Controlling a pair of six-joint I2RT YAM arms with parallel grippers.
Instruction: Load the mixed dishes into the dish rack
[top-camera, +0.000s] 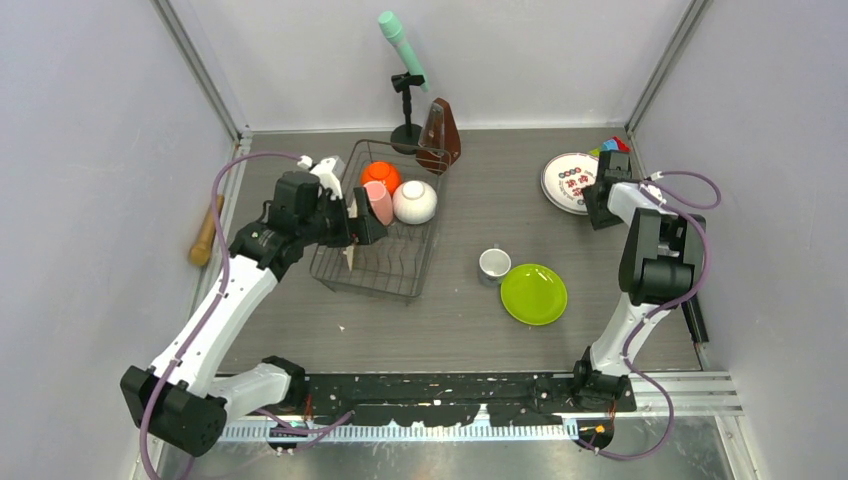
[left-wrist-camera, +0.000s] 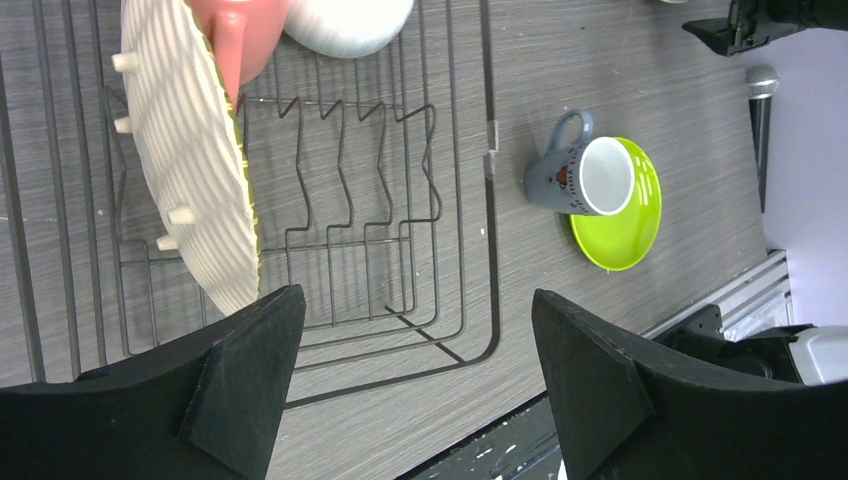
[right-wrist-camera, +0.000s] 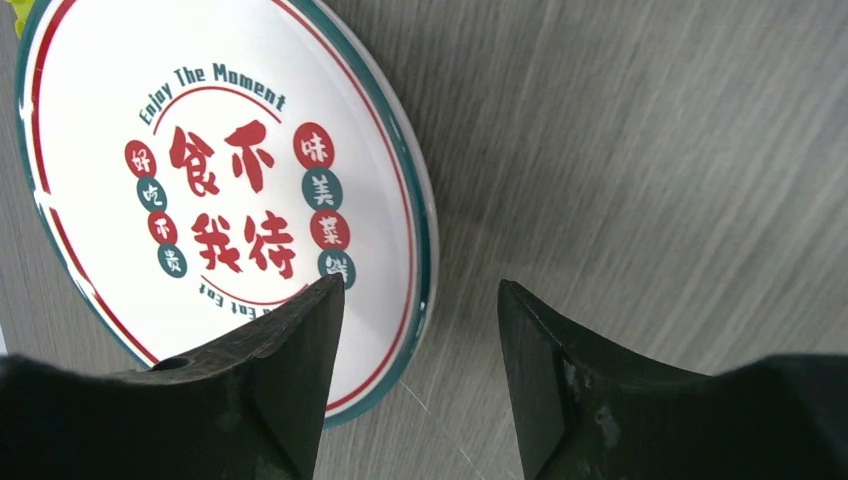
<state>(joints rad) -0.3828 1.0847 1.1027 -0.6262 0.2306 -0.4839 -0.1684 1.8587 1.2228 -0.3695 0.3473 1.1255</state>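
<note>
Left claw (left-wrist-camera: 415, 300), right claw (right-wrist-camera: 420, 285) spread (neither pinching) over grey table (top-camera: 470, 335), pale walls (top-camera: 520, 60).

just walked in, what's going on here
Dishes are being loaded into a dish rack. It holds an orange bowl, pink mug, white bowl and a tan woven plate on edge; the left end effector hovers open beside that plate. The right end effector, open, straddles the rim of a printed white plate at far right. A small cup and lime-green plate sit on the table.
</note>
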